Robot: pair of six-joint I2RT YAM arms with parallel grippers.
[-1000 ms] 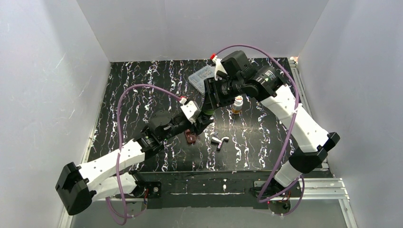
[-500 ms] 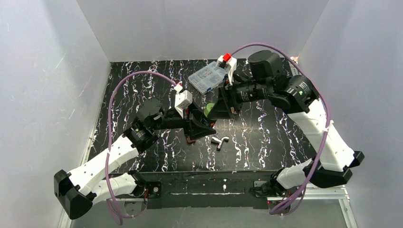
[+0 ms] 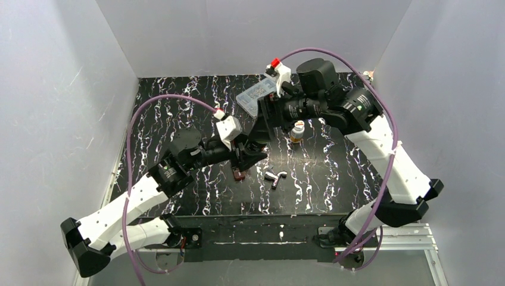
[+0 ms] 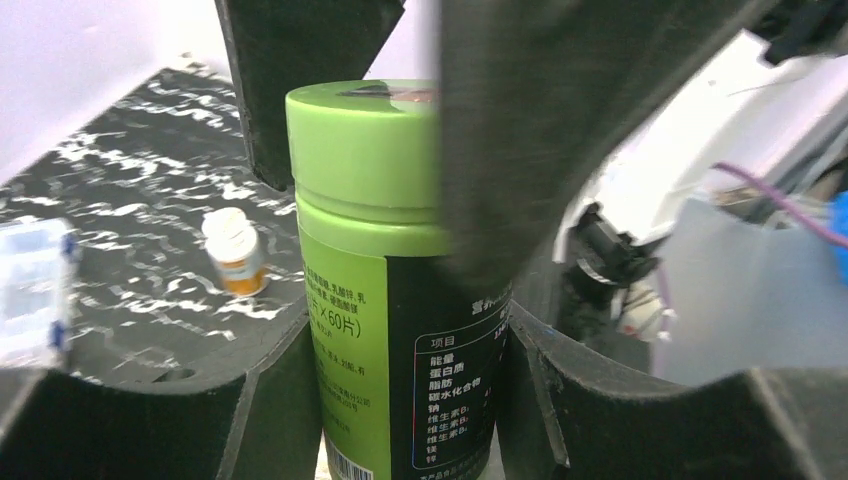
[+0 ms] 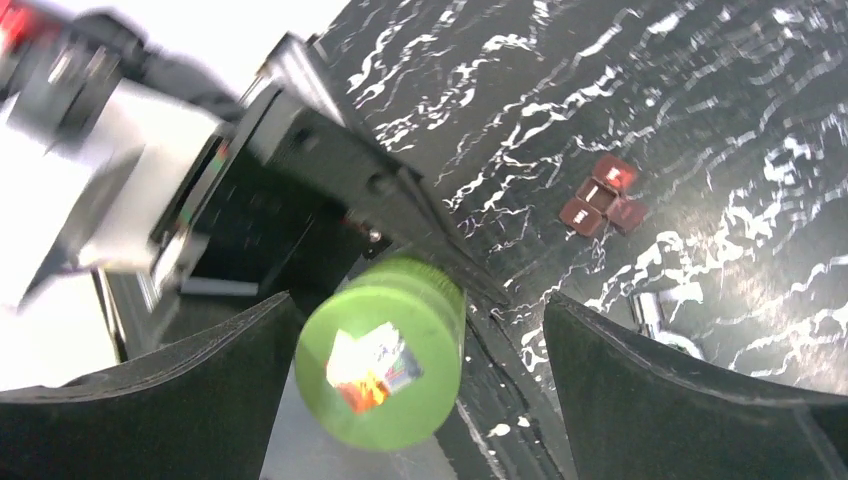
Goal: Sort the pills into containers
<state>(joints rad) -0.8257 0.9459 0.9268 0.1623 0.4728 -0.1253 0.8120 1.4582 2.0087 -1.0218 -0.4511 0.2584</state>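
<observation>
Grips dark bottle steady in left gripper for uncapping | poises right gripper spread wide astride green cap, seemingly untouching

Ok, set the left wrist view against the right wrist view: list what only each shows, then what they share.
Left wrist only: the amber white-capped bottle, a clear pill organizer at the edge, and the green-capped bottle's printed label. Right wrist only: dark red pieces, a metal part, and the sticker on the cap top. Both: the green-capped bottle and the black marbled table.
</observation>
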